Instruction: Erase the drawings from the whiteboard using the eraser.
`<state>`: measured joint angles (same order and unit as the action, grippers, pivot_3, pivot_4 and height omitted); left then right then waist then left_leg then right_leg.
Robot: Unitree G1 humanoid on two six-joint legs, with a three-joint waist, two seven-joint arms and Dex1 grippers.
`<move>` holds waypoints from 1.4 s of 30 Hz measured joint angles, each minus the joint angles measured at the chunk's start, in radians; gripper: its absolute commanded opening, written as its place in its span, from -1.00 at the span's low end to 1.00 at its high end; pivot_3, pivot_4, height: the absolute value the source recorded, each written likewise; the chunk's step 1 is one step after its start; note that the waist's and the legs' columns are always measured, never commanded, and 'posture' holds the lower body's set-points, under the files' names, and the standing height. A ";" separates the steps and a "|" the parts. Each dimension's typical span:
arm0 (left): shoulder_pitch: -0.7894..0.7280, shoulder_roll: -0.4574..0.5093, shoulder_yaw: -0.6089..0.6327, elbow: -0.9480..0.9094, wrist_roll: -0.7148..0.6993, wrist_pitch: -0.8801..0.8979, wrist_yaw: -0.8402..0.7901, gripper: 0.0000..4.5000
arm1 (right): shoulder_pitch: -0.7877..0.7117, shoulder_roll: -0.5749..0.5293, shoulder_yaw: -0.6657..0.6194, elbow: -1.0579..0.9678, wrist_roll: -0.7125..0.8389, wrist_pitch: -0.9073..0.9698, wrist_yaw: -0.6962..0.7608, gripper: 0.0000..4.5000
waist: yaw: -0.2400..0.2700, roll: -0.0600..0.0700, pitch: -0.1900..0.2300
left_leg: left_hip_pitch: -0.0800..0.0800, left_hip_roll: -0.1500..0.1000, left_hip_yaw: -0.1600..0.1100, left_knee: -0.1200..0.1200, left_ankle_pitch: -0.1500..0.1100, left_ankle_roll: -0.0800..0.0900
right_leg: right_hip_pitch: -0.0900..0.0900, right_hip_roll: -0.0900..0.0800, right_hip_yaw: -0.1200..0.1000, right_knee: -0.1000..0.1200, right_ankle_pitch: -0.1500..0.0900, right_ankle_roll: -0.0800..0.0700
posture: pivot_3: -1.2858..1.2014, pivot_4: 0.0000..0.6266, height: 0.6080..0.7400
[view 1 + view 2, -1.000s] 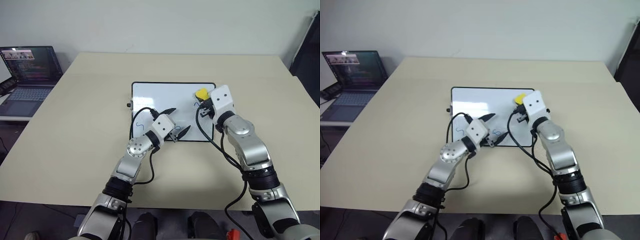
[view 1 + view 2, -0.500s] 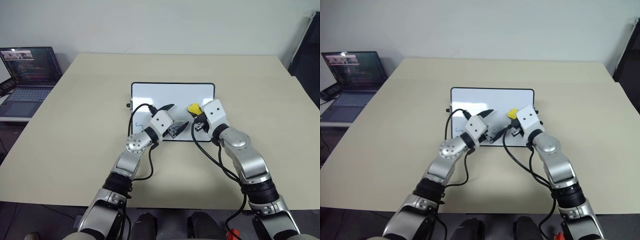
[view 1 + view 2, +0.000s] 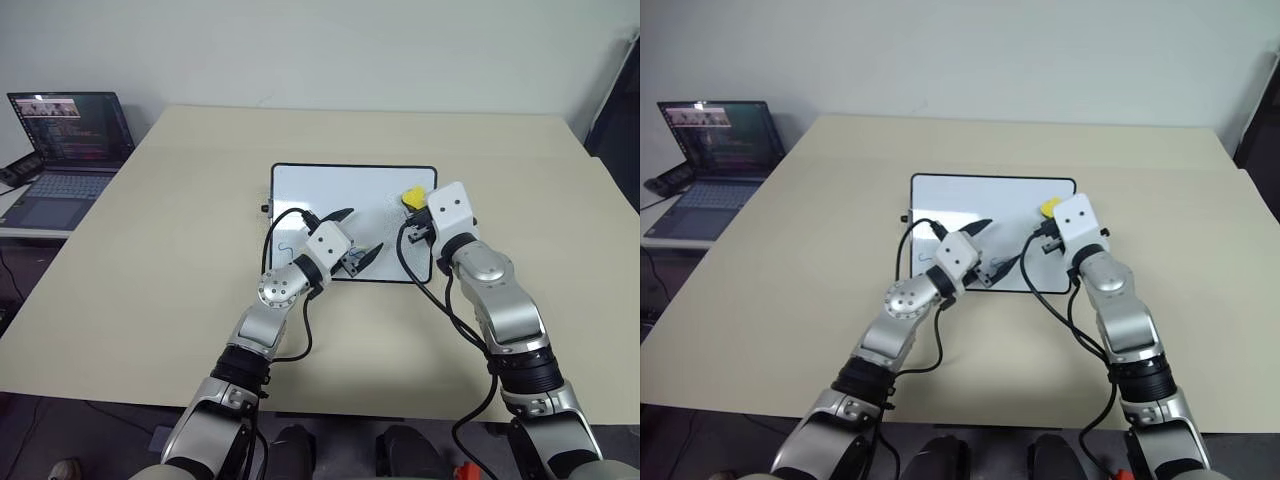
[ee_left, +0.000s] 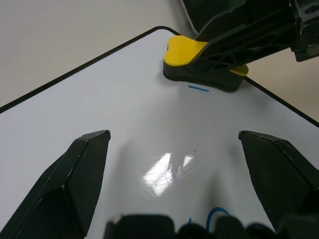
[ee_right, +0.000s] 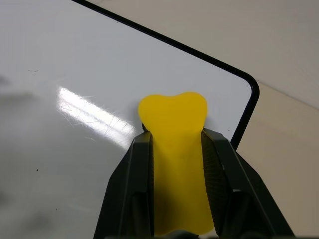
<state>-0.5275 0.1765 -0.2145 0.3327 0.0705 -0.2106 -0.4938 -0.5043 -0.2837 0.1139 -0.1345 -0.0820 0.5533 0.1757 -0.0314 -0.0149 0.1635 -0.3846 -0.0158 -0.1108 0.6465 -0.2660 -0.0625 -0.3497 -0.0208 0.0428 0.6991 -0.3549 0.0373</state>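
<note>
One whiteboard [image 3: 340, 190] is lying flat near the middle of a single beige matte table [image 3: 150, 260]. It is a glossy white rectangle with a thin black frame and rounded corners, and a small black knob is projecting from its left short side.

One eraser [image 5: 175, 164] is resting on the board's surface near the far right corner. It is an oblong yellow block, waisted in the middle with a lobed end, sitting on a dark black base [image 4: 199, 79]. The right gripper [image 5: 174, 149] is clamping it: its two black ribbed fingers [image 5: 134, 174] are pressing against the eraser's long sides, with the lobed end protruding beyond the fingertips.

Blue marker drawings are showing on the white surface: one short dash [image 4: 198, 88] just beside the eraser's base, and one squiggle [image 3: 288, 250] near the board's left near corner. Part of a blue curl [image 4: 215, 219] is also showing in the left wrist view.

The left gripper [image 4: 174, 164] is hovering above the near edge of the board with its two black tapered fingers [image 4: 75, 174] spread wide, gripping nothing.

One open laptop [image 3: 60, 150] is sitting on a separate surface to the left.
</note>
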 measured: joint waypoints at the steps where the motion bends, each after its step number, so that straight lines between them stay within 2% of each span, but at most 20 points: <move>1: -0.002 0.001 0.000 0.003 0.000 0.000 0.000 1.00 | 0.005 0.001 0.000 -0.004 -0.003 0.000 -0.002 -0.55 | 0.000 0.000 0.000 | 0.000 0.000 0.000 0.000 0.000 0.000 | 0.000 0.000 0.000 0.000 0.000 0.000 | 0.03 -0.52 1.00; 7: -0.012 0.003 0.000 0.014 0.002 0.000 -0.001 1.00 | 0.027 0.017 -0.003 -0.026 -0.006 0.005 -0.001 -0.55 | -0.001 0.000 0.000 | 0.000 0.000 0.000 0.000 0.000 0.000 | 0.000 0.000 0.000 0.000 0.000 0.000 | 0.03 -0.52 1.00; 14: -0.012 0.017 0.001 0.004 0.003 0.002 -0.001 1.00 | 0.105 0.015 0.050 -0.100 0.001 0.051 0.081 -0.55 | -0.007 0.000 0.000 | 0.001 0.001 0.001 -0.001 0.000 0.000 | 0.000 0.000 0.001 0.000 0.000 0.000 | 0.03 -0.52 1.00; 21: -0.004 0.018 0.002 -0.009 0.008 0.006 0.000 1.00 | 0.129 0.012 0.058 -0.125 -0.003 0.078 0.102 -0.55 | -0.008 -0.001 0.000 | 0.003 0.001 0.000 -0.001 0.000 0.000 | 0.002 0.000 0.001 -0.001 0.000 0.000 | 0.03 -0.52 1.00; 27: -0.004 0.015 0.002 -0.009 0.009 0.006 0.000 1.00 | 0.103 0.010 0.053 -0.098 -0.006 0.085 0.096 -0.55 | -0.008 -0.001 0.000 | 0.003 0.001 0.000 -0.001 0.000 0.000 | 0.002 0.000 0.001 -0.001 0.000 0.000 | 0.03 -0.52 1.00; 31: -0.004 0.010 0.000 -0.009 0.009 0.006 0.000 1.00 | 0.058 -0.019 0.013 -0.065 -0.036 0.081 0.031 -0.55 | 0.000 -0.001 -0.001 | 0.004 0.000 0.000 0.000 0.001 0.001 | 0.003 0.000 0.000 -0.001 0.002 0.001 | 0.03 -0.52 1.00; 42: 0.011 0.014 0.000 -0.016 0.009 0.006 0.000 1.00 | 0.096 -0.028 0.018 -0.107 -0.075 0.085 0.013 -0.55 | 0.002 -0.001 -0.001 | 0.004 -0.002 -0.002 -0.001 0.001 0.001 | 0.005 0.000 0.000 -0.002 0.002 0.001 | 0.03 -0.52 1.00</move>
<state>-0.5161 0.1902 -0.2147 0.3164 0.0796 -0.2044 -0.4939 -0.4078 -0.3119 0.1318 -0.2414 -0.1570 0.6387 0.1885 -0.0295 -0.0164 0.1627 -0.3806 -0.0174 -0.1130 0.6460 -0.2652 -0.0613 -0.3444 -0.0207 0.0425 0.6972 -0.3529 0.0379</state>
